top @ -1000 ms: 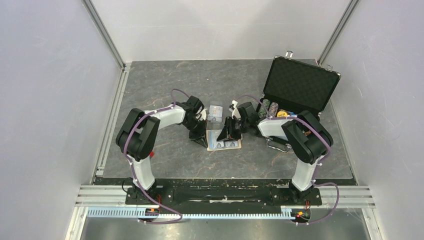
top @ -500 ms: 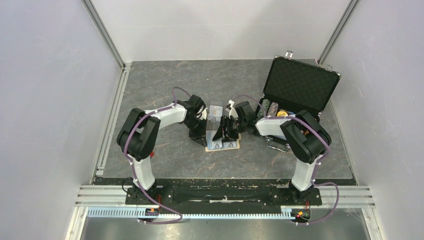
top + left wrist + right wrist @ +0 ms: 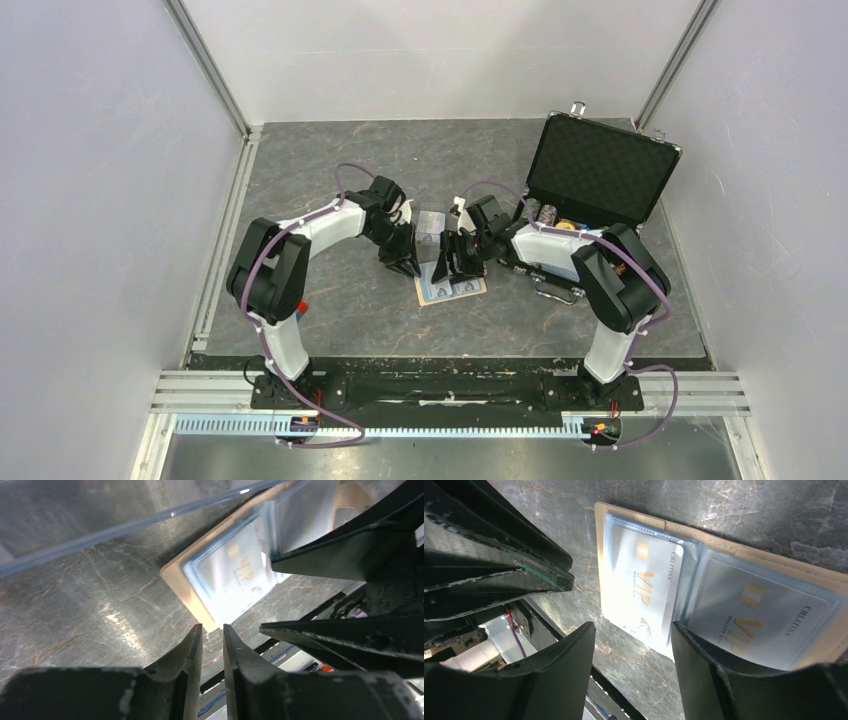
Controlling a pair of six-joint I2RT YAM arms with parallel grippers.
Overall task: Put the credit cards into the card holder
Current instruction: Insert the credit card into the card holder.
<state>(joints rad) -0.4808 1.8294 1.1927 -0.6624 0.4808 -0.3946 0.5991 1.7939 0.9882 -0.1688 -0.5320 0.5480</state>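
Seen from above, a tan leather-like folding card holder (image 3: 452, 290) is lying open on the grey marbled tabletop (image 3: 330, 180), near an open black case (image 3: 600, 175). At the left wrist, the left gripper (image 3: 212, 640) is hovering beside it, jaws narrowly parted and empty. At the right wrist, the right gripper (image 3: 631, 635) is closing its wide-open jaws above two glossy pale credit cards (image 3: 644, 587), one on each half.

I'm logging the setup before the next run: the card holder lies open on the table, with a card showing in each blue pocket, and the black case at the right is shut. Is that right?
Not quite. The black case stands open with its lid raised, as the top external view shows. The card holder does lie open, with a card showing in each blue pocket.
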